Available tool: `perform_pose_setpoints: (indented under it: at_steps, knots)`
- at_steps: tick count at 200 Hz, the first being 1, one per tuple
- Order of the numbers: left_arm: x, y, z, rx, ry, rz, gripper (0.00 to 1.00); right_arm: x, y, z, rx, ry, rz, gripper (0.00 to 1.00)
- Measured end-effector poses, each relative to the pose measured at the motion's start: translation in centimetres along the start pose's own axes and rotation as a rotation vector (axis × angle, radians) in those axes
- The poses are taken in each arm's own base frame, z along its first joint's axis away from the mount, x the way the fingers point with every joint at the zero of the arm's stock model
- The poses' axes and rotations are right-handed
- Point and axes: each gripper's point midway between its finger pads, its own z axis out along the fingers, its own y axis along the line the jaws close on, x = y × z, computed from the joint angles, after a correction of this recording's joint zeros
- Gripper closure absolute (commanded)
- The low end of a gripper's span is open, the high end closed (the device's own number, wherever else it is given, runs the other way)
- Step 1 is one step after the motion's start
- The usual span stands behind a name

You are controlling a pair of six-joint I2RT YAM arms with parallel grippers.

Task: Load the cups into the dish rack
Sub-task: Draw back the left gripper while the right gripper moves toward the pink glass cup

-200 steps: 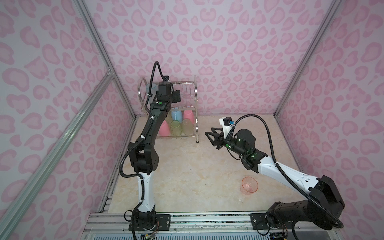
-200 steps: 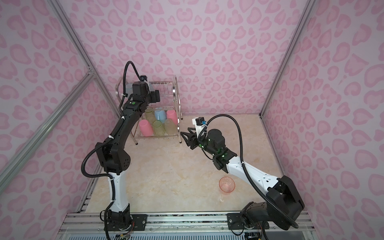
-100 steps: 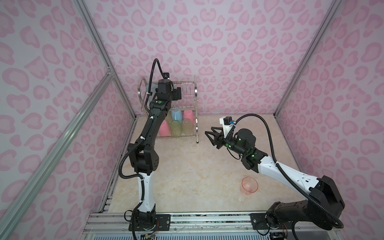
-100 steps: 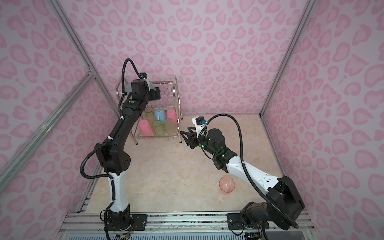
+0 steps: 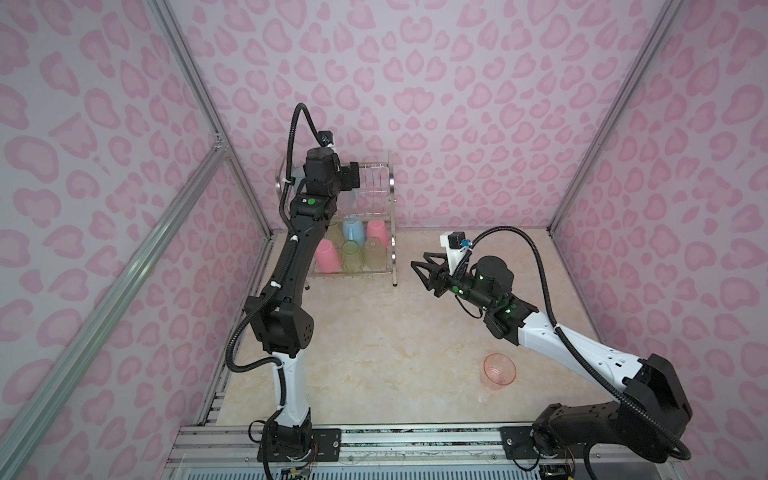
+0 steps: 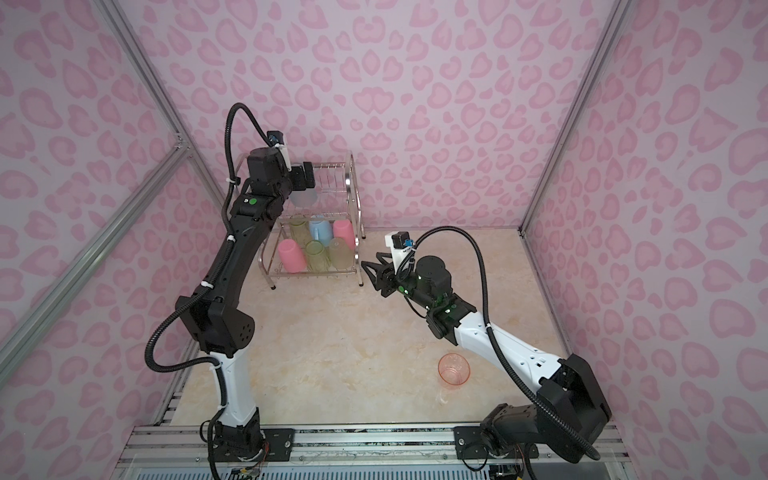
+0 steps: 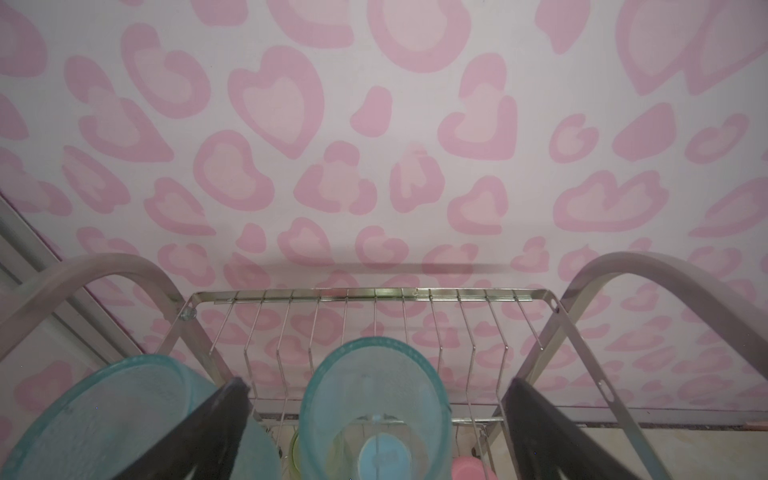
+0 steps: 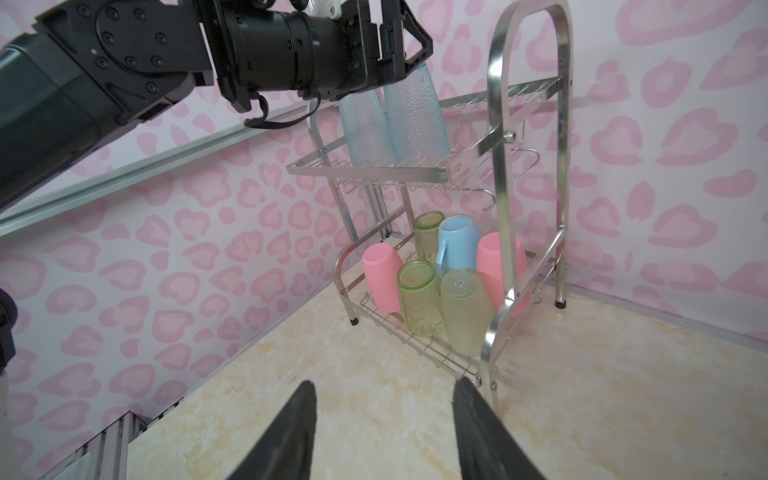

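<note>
Left pincer [image 7: 374,384], spread wide, straddles a teal cup [image 8: 415,120] leaning on the dish rack's [image 8: 528,124] upper shelf. Right pincer [image 8: 384,399] hovers beside the rack, parted and empty. Peach cup [image 5: 499,371] stands near the bench's [image 5: 374,332] front edge. Risk: on withdrawal, a finger may clip the teal cup and topple it.

Marbled tabletop [image 5: 374,332] carries dish rack [image 5: 392,187] and 1 peach cup [image 5: 499,371].

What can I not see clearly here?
Left wrist view: the left gripper and both teal cups run off the picture's edge.
Top views: those cups, on the upper shelf of the dish rack, sit mostly behind the left arm.
Right wrist view: the peach cup is outside it; one pink cup is partly behind the rack's frame.
</note>
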Motion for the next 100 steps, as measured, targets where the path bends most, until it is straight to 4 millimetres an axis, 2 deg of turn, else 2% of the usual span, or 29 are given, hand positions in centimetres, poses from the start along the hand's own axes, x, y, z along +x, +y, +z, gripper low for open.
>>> perform_pose_setpoints:
  at_steps: [28,68,86,100]
  knots:
    - [-2.0,-1.0,-1.7,0.034,-0.038,-0.005,0.02,0.1,-1.0,-0.7,0.063,0.023,0.0,0.49]
    - [-4.7,-2.2,-5.1,0.072,-0.092,-0.009,0.03,0.9,-3.5,-1.7,0.231,0.128,0.016,0.51]
    - [-5.1,-2.8,-6.9,0.092,-0.1,-0.01,0.03,2.1,-4.9,-2.7,0.324,0.213,0.028,0.51]
    - [-5.1,-3.3,-8.2,0.115,-0.104,-0.01,0.03,3.8,-5.9,-3.8,0.391,0.297,0.035,0.52]
